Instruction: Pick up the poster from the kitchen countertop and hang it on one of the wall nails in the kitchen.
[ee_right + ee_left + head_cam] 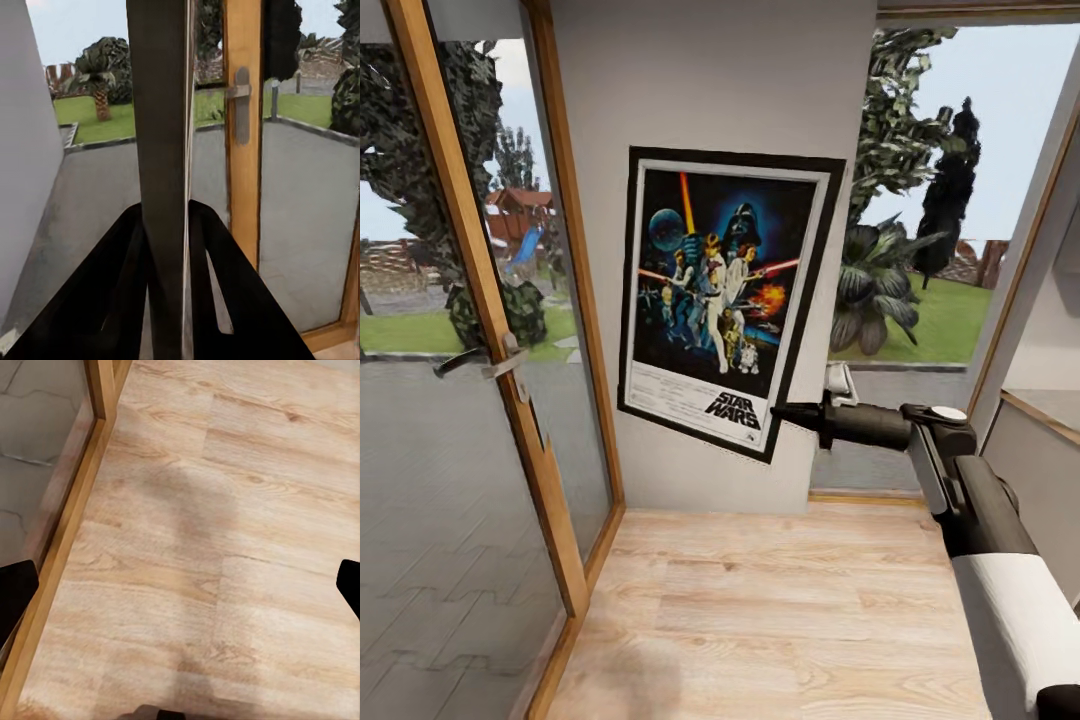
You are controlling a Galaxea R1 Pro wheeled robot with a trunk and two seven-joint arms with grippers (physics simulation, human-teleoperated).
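Closest in, the left hand is hanging low over the pale wood floor, its two dark fingertips set wide apart at the edges of its own view and holding nothing. A little further out, the right arm is reaching across toward the wall, and the right hand is pinching the poster by its lower right edge; in the right wrist view the dark fingers are closing flat on either side of the thin frame, seen edge-on. The poster is being held up against the light-grey wall, slightly tilted, between the wood-framed glass door and the window onto the garden. I can't make out a nail. It looks like a light, stiff, flat panel, so an edge pinch should carry it, though gripping this low may be letting it swing or twist.
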